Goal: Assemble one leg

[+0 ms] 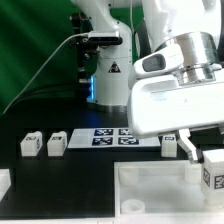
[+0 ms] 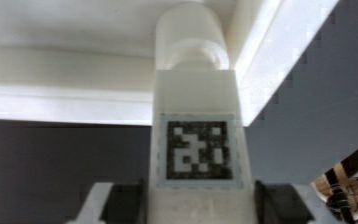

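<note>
Three small white tagged blocks stand on the dark table (image 1: 90, 170) in the exterior view. The leg (image 1: 168, 145) sits at about 3 o'clock in the picture, directly under the big white arm (image 1: 175, 90). It is just left of a dark finger of the gripper (image 1: 178, 146). From this side only that one finger is clear, so the grip itself cannot be judged here. Two more legs (image 1: 42, 143) stand side by side at 9 o'clock, well apart from the arm. A fourth leg (image 1: 213, 170) is at 4 o'clock, in the gripper, its tag facing the camera. The marker board (image 1: 112, 135) lies flat between the pair and the gripper. A large white tray-like part (image 1: 150, 172) fills the 5 to 6 o'clock edge, just in front of the gripper.

One leg (image 2: 197, 100) fills the wrist view, running lengthwise away from the camera to a rounded far end. Its black-and-white tag (image 2: 197, 150) faces the lens. The gripper (image 2: 197, 208) has it between the fingers (image 2: 119, 205), which press against both side faces at the near end, narrow and clamped on it. Beyond the leg lies the pale surface of the tray-like part (image 2: 69, 90), with dark table beside it.
</note>
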Controlling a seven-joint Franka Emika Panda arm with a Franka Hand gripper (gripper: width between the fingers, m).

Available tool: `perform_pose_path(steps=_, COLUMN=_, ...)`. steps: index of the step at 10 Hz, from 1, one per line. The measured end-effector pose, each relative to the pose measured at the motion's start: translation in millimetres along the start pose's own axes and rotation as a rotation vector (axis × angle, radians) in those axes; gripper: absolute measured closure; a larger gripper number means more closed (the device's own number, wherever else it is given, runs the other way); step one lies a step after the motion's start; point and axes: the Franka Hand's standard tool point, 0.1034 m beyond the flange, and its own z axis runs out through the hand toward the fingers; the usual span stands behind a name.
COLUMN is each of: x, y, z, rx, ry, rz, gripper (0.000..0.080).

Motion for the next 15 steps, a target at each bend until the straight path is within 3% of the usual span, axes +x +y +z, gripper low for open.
perform_pose_path(steps=2, x=0.4, y=1.2, z=0.3, rx=-0.006, ry=-0.004, rz=0.011, gripper=0.0508)
perform_pose_path(steps=3, x=-1.7, y=1.0, z=1.2, rx=-0.005, ry=-0.014, rz=0.011, gripper=0.0415)
perform_pose_path(steps=4, x=-1.8, y=1.1, z=1.2, rx=-0.005, ry=-0.014, rz=0.011, gripper=0.0415)
perform_pose_path(steps=5, x=-2.0, y=1.1, z=1.3, rx=-0.005, ry=-0.014, rz=0.011, gripper=0.0237)
perform_pose_path(steps=6, x=-2.1, y=1.1, z=1.4, rx=-0.005, ry=-0.014, rz=0.011, gripper=0.0173)
perform_pose_path(steps=14, x=-2.2, y=1.1, z=1.3, rx=-0.004, ry=-0.016, rz=0.011, gripper=0.0151)
perform_pose_path(steps=15, x=-0.4, y=-0.2, z=0.6, rx=0.005, ry=-0.068, rz=0.014, gripper=0.0151)
